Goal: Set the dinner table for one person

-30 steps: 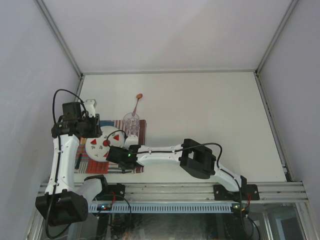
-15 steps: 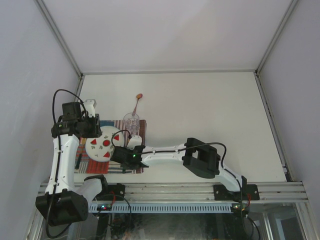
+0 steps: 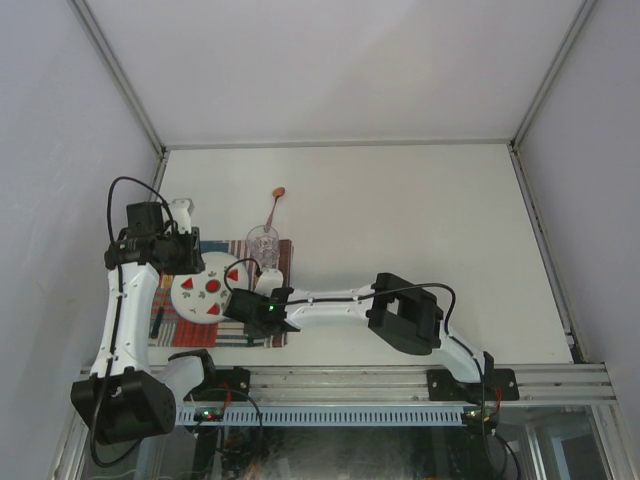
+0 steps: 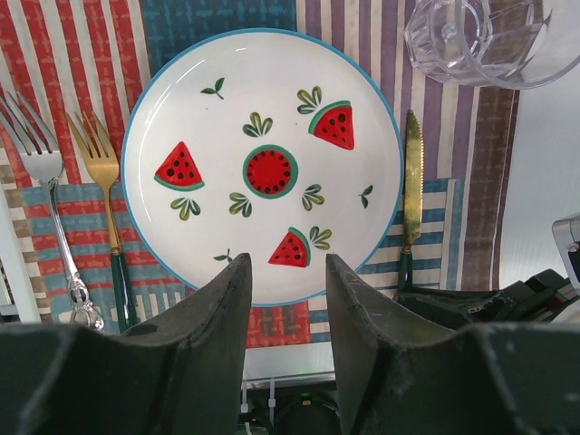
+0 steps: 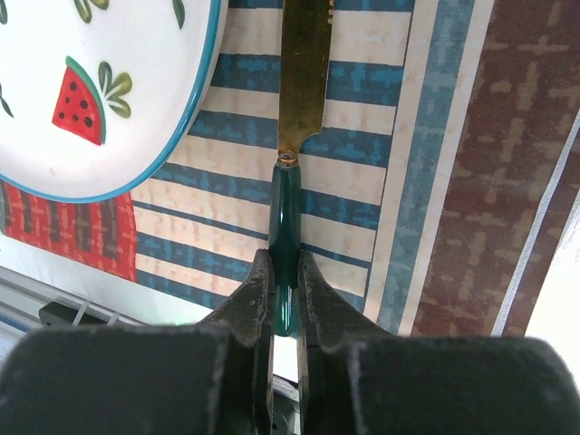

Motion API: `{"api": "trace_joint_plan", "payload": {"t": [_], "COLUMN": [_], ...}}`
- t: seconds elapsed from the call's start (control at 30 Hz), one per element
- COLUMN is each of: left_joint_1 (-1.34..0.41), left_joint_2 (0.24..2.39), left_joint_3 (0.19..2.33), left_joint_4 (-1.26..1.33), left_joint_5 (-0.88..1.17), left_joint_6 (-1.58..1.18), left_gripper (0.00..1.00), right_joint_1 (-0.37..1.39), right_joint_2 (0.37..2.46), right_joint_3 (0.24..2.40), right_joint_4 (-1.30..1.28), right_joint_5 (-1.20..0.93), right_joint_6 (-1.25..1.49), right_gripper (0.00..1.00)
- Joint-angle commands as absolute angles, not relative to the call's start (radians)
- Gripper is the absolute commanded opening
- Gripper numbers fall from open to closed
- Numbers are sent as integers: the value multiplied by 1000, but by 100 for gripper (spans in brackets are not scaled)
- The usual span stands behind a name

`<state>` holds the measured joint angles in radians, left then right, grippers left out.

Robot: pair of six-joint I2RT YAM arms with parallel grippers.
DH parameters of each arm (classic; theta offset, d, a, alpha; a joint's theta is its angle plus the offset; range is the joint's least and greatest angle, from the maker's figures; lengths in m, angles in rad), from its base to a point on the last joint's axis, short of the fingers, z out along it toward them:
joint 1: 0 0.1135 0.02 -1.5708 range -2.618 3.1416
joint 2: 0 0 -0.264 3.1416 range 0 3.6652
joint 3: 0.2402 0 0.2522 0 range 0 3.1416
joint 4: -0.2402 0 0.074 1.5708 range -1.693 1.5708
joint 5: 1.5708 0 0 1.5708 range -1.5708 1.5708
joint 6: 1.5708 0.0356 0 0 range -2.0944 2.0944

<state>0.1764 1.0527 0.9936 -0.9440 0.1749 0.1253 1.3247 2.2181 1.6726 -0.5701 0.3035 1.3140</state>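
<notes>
A white plate with watermelon slices sits on a red-white-blue striped placemat at the left of the off-white dinner table. My right gripper is shut on the green handle of a gold knife, whose blade points away along the mat just right of the plate. My left gripper is open and empty, hovering over the plate's far left edge. A silver fork and a gold fork lie left of the plate. A clear glass stands at the mat's far right corner.
A spoon with a brownish bowl lies on the bare table beyond the glass. The left aluminium rail runs close beside the placemat. The right arm's elbow stretches across the table's near edge.
My right gripper has moved only slightly to the right with the knife. The left gripper has barely shifted.
</notes>
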Motion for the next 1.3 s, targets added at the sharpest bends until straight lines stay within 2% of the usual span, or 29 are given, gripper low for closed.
{"api": "trace_joint_plan", "payload": {"t": [0.0, 0.43, 0.57, 0.83, 1.27], "left_joint_1": [189, 190, 193, 199, 207], "left_joint_2": [1058, 1106, 1109, 1110, 1066], "left_joint_3": [977, 1000, 996, 998, 982], "left_joint_4": [-906, -890, -889, -889, -899], "left_joint_5": [205, 213, 216, 220, 215], "left_joint_6": [146, 148, 150, 166, 172], "left_gripper": [43, 43, 43, 43, 42], "right_joint_1": [1305, 1281, 1282, 1281, 1262], "right_joint_2": [2254, 2248, 2247, 2245, 2059], "right_joint_3": [1650, 1649, 1662, 1698, 1733], "right_joint_4": [-743, -738, -741, -760, -703], "right_joint_5": [301, 298, 312, 356, 399], "right_joint_6": [1223, 1206, 1211, 1217, 1204], "right_gripper": [0, 1, 18, 57, 60]}}
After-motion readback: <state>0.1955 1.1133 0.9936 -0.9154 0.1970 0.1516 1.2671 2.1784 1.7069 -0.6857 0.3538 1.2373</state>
